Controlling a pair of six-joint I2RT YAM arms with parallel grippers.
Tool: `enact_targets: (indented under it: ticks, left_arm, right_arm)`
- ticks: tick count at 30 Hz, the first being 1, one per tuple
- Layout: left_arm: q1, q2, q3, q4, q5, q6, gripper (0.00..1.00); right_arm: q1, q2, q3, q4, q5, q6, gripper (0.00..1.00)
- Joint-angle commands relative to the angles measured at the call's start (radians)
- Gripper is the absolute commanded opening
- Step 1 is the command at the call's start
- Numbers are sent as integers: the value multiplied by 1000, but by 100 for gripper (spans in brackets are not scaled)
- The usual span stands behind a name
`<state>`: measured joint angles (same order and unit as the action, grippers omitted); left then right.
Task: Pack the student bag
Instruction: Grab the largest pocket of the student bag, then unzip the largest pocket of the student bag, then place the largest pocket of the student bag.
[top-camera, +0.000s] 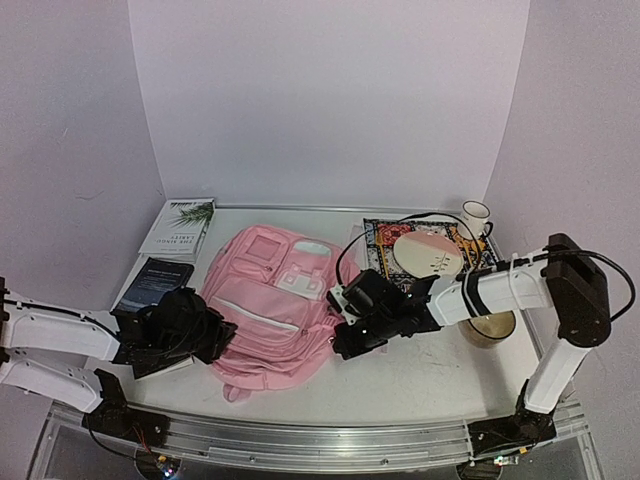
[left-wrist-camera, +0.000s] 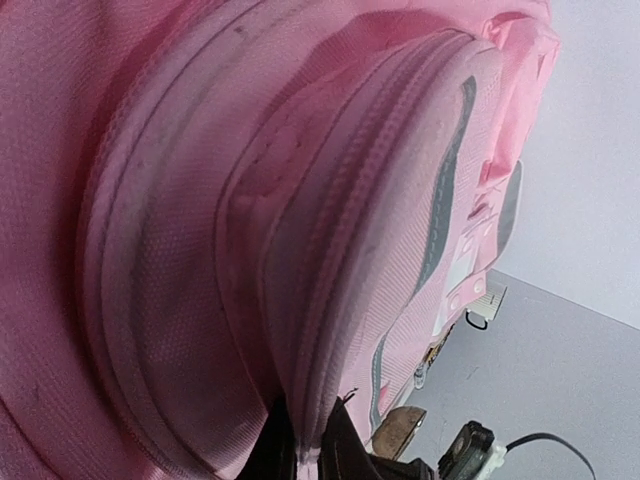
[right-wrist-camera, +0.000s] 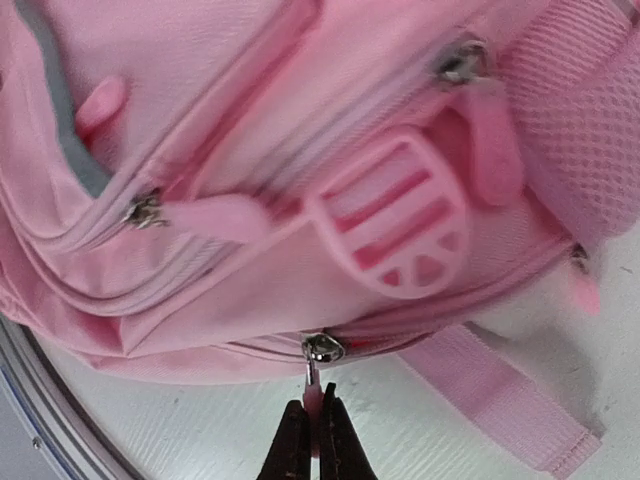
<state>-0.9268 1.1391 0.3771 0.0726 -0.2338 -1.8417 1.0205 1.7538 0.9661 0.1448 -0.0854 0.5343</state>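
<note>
Bag mid-table, between my two arms.

I see the student bag (top-camera: 272, 305) lying in the middle of the table (top-camera: 420, 385). My left gripper (left-wrist-camera: 305, 452) is at its left side, and my right gripper (right-wrist-camera: 312, 445) is at its right, on a zipper pull (right-wrist-camera: 313, 398). Left of the bag, the far book (top-camera: 182, 226) lies behind the near book (top-camera: 153, 282). To the right, a disc (top-camera: 428, 256) rests on a mat (top-camera: 385, 235), with a mug (top-camera: 476, 216) behind and a bowl (top-camera: 490, 328) in front.
</note>
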Motion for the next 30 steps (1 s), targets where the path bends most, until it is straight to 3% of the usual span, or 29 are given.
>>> enact_targets:
  ticks: [1,13,20,24,30]
  left_arm:
    - [2,-29,49,95,-95,-30,0]
    - [-6,69,72,171,-74,-35,0]
    - [-6,111,97,183,-82,39,0]
    - [-6,124,71,182,-70,72,1]
    - [-6,141,53,179,-39,193,19]
  right_arm:
    - [97,4,113,-74,-50,-15,0]
    - [215,147,365,-74,-159,-37,0]
    - [219,138,359,-66,-128,-22,6]
    - [205,98,309,-67,-86,6,16]
    - [187,41,246,-64,-34,45,30]
